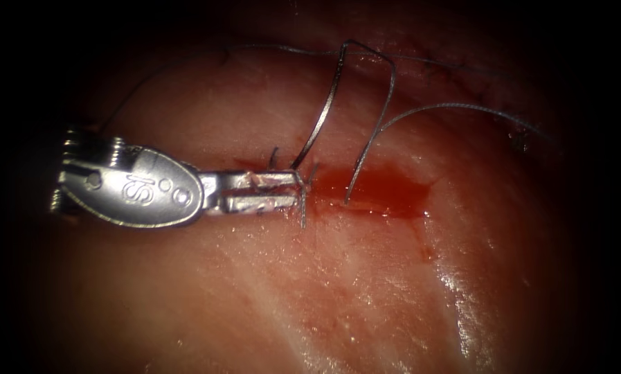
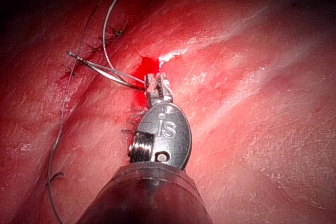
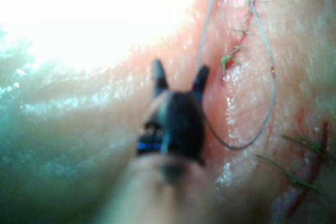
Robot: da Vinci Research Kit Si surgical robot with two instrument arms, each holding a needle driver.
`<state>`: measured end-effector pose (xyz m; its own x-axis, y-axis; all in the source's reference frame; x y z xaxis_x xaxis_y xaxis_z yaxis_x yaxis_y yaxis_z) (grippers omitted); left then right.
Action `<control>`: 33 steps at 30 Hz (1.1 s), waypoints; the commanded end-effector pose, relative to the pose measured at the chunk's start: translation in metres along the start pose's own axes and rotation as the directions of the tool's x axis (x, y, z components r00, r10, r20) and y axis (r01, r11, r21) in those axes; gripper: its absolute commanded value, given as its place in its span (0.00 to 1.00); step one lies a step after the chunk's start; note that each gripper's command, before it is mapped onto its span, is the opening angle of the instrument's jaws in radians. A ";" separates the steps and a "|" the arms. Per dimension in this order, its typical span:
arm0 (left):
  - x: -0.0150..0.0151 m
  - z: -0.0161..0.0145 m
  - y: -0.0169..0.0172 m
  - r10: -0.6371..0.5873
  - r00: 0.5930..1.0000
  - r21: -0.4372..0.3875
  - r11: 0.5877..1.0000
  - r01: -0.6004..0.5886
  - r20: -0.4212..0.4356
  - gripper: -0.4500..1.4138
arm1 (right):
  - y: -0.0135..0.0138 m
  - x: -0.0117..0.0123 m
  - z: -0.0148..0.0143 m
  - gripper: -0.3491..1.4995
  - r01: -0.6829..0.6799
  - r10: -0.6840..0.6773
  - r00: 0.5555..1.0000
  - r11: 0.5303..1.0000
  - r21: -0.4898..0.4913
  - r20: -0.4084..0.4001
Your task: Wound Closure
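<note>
At centre left of the endoscope view, my left tool (image 1: 282,192) lies across the tissue (image 1: 365,298), jaws clamped on the needle (image 1: 318,118) near its lower end, at the cut's (image 1: 376,197) left end. The needle arcs up, thread (image 1: 448,107) trailing right. My right tool (image 3: 178,80) hovers, jaws apart (holding nothing), beside stitched cuts.

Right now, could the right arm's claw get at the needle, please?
Likely yes: the right claw is open and empty, the needle arcs up free, and the left claw holds only its lower end.

Red fluid (image 1: 376,190) (grey thread (image 1: 455,107))
</note>
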<state>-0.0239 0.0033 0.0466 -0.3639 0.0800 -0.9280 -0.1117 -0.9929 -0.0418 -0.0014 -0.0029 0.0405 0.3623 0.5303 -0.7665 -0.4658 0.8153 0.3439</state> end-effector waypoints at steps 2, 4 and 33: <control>-0.0005 0.0007 0.0008 -0.027 1.000 0.002 1.000 0.027 -0.003 0.08 | -0.0061 0.0025 0.0075 0.98 0.081 -0.078 0.983 0.997 0.007 -0.166; -0.0005 0.0007 0.0009 -0.037 0.999 0.008 0.999 0.038 -0.014 0.10 | -0.0074 0.0037 0.0106 0.98 0.116 -0.117 0.965 0.993 -0.015 -0.237; -0.0003 0.0013 0.0048 0.049 0.991 -0.031 0.998 -0.053 -0.125 0.00 | -0.0049 0.0046 0.0231 0.83 -0.244 0.262 0.945 0.963 0.113 -0.195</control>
<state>-0.0253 -0.0009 0.0466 -0.2517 0.0055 -0.9678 -0.0664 -0.9977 0.0116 0.0203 0.0014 0.0472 0.0561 0.6731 -0.7374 -0.4550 0.6747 0.5812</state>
